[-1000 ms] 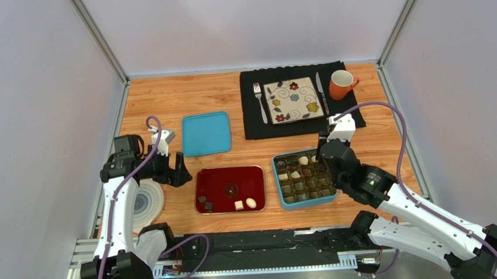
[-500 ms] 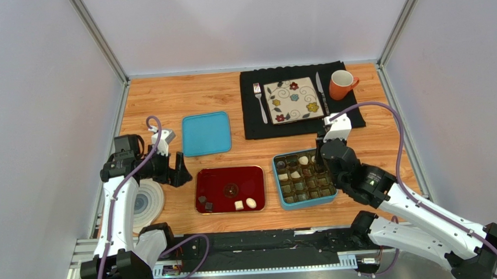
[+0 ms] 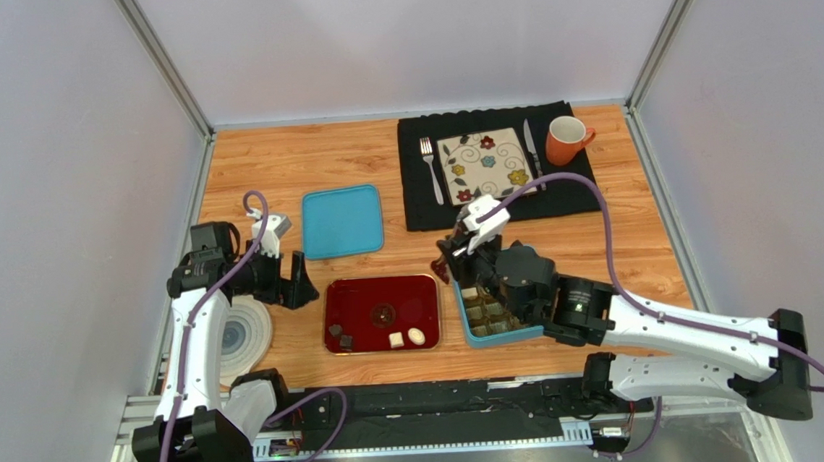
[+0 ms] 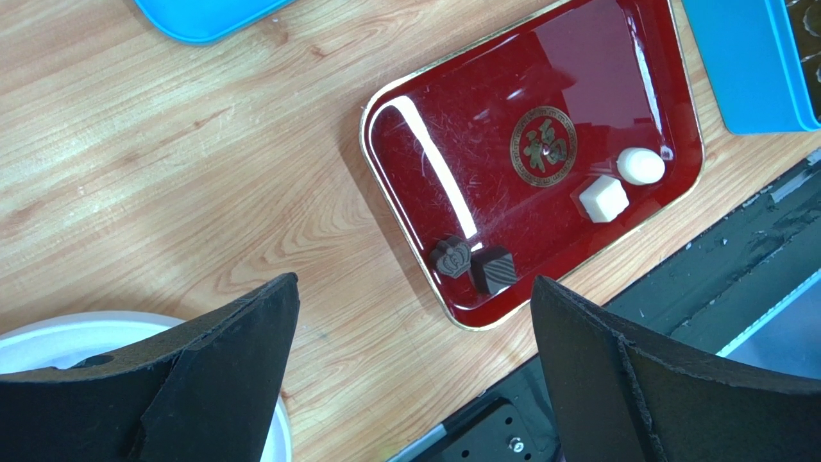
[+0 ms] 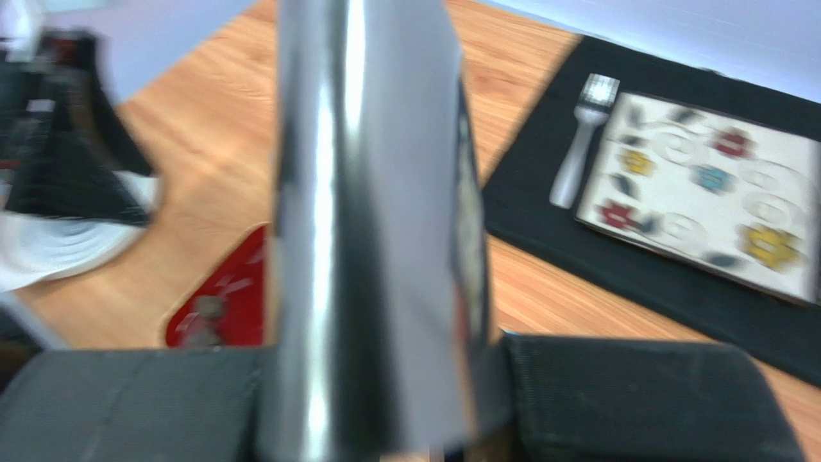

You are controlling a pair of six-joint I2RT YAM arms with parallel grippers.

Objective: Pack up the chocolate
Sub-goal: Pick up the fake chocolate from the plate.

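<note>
Right gripper [image 3: 457, 261] clamped on a shiny metal tool [image 5: 366, 241], left gripper [image 4: 414, 289] jaws wide apart; four chocolates [image 4: 604, 199] sit on red tray [image 4: 578, 67], so come down slow, square over one piece.

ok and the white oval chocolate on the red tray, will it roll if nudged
Probably: the white oval chocolate looks rounded and smooth, and the red tray is glossy, so a nudge would likely roll or skid it, unlike the flat-sided white cube beside it. It is small, so likely light. Pinched off-centre, it may slip out.
</note>
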